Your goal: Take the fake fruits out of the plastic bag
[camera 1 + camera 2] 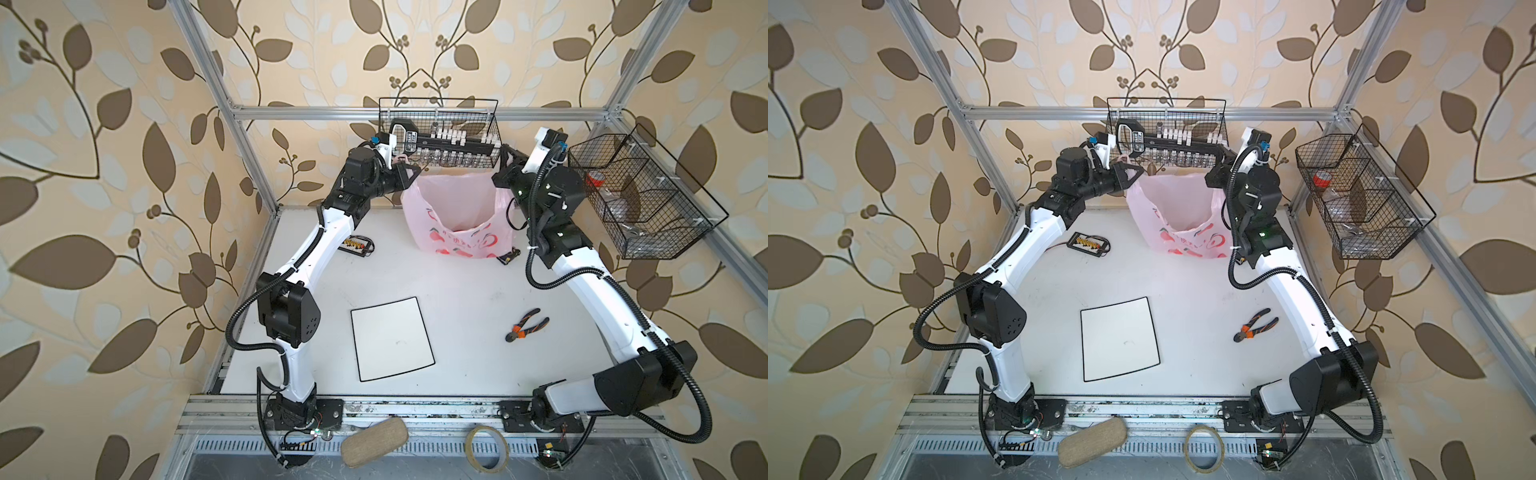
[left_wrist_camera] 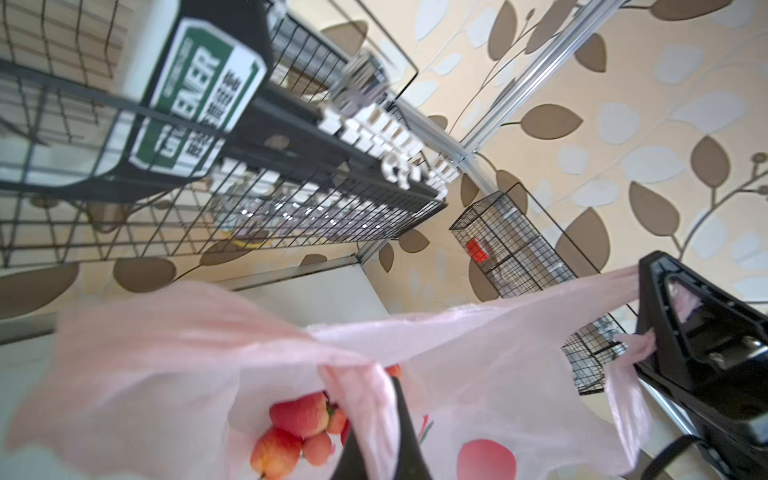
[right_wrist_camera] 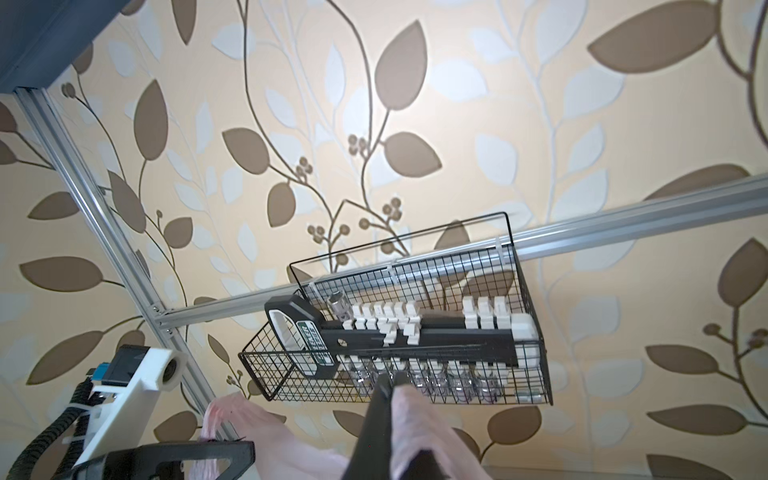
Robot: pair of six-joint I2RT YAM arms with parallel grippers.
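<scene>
The pink plastic bag hangs open at the back of the table, stretched between my two grippers. My left gripper is shut on the bag's left handle. My right gripper is shut on the right handle, just under the rear wire basket. In the left wrist view the fake fruits lie together at the bottom of the bag: glossy red and red-yellow pieces, partly hidden by the handle and a finger. From above, the bag's near wall hides the fruits in both top views.
A wire basket with a black tool rack hangs on the rear rail, close above both grippers. Another wire basket hangs on the right. On the table lie a white black-edged mat, pliers and a small black connector box.
</scene>
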